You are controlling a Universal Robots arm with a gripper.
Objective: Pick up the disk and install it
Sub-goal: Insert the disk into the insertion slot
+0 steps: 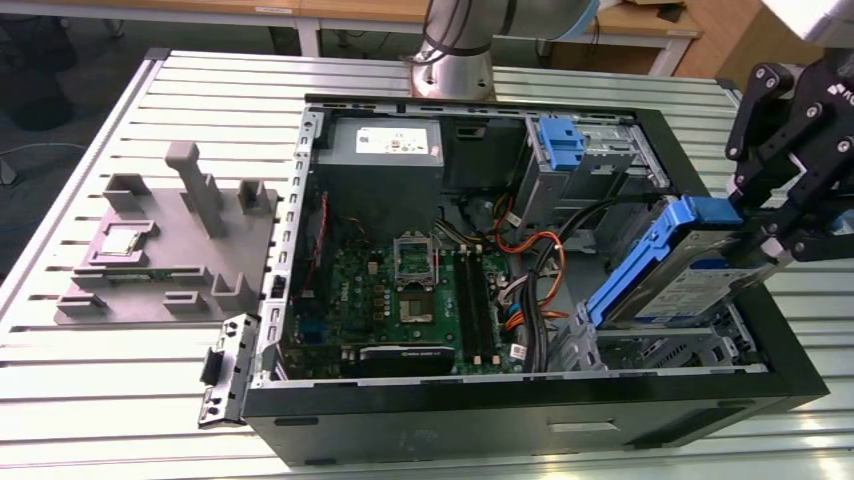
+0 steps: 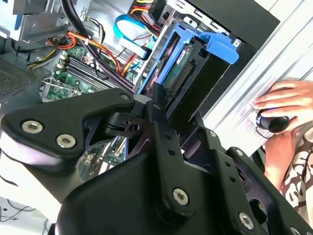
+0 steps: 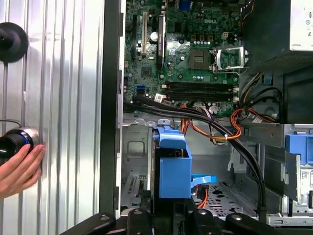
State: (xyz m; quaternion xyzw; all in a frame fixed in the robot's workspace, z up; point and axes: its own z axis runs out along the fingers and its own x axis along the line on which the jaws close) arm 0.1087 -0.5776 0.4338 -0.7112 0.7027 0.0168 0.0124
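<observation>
The disk (image 1: pixel 687 288) has a dull silver metal face and smooth blue plastic rails. My gripper (image 1: pixel 771 240) looks matt black. The table (image 1: pixel 120 390) is of ribbed, shiny bare metal.

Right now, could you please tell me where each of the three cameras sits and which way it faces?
Exterior view: off the arm, high up, looking down into the open black computer case on the slatted metal table; the arm's base and black gripper show.
Second wrist view: on the wrist, looking along the gripper at the silver-grey disk in blue plastic rails.
First wrist view: on the wrist, looking past the disk to the green motherboard.
Shared: both wrist views show the gripped disk and a person's hand.
</observation>
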